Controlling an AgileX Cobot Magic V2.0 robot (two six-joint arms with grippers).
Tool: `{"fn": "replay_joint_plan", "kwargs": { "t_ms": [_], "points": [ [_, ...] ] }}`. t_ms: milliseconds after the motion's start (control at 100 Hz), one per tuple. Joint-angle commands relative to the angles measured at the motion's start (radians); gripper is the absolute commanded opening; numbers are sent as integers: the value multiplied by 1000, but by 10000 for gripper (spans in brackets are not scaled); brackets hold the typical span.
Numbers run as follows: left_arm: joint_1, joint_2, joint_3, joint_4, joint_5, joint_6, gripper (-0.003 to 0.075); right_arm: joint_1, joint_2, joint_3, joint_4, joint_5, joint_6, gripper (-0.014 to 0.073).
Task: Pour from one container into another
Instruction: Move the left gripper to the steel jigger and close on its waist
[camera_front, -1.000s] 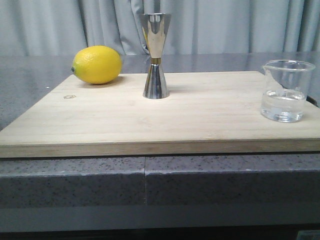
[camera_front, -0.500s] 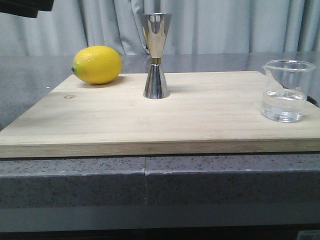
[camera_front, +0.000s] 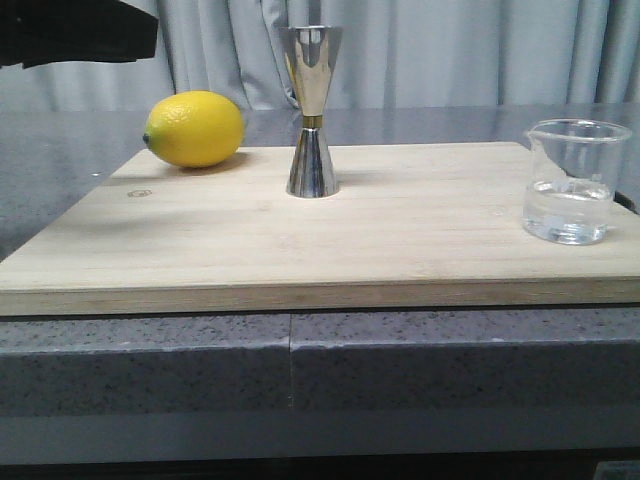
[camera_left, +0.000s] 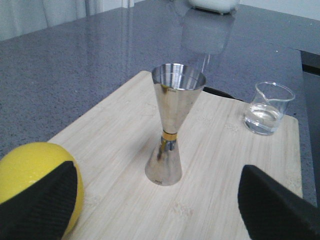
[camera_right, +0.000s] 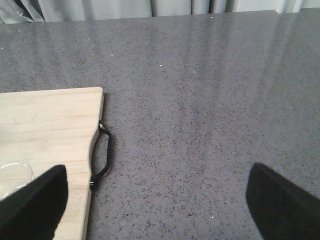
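The clear glass beaker (camera_front: 570, 182), holding a little clear liquid, stands at the right end of the wooden board (camera_front: 400, 240). The steel jigger (camera_front: 312, 110) stands upright at the board's back middle. In the left wrist view the jigger (camera_left: 172, 130) stands ahead of my open left gripper (camera_left: 160, 210), apart from both fingers, and the beaker (camera_left: 267, 107) is farther off. My right gripper (camera_right: 157, 210) is open over bare counter beside the board's end. Only a sliver of the beaker's rim (camera_right: 12, 172) shows by its one finger.
A yellow lemon (camera_front: 195, 128) lies at the board's back left, close to my left gripper's one finger (camera_left: 45, 205). My left arm (camera_front: 80, 30) shows dark at the front view's upper left. A black handle (camera_right: 102, 155) sits on the board's right end. Grey stone counter (camera_right: 200, 100) surrounds the board.
My left arm has come further into the front view from the upper left, moving rightward and down. The jigger, beaker and lemon have not moved.
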Motion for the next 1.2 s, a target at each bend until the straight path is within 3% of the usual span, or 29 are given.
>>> {"fn": "replay_joint_plan", "kwargs": {
  "t_ms": [0, 220, 720, 1190],
  "points": [
    [-30, -8, -29, -115, 112, 55, 607, -6, 13, -35, -16, -72, -2, 657],
    [-113, 57, -29, -259, 107, 156, 607, -6, 13, -35, -16, -72, -2, 657],
    [-267, 254, -174, -259, 103, 181, 607, -6, 13, -35, -16, -39, -2, 657],
    [-325, 354, -294, -259, 75, 181, 604, -6, 13, -35, -16, -31, -2, 657]
  ]
}}
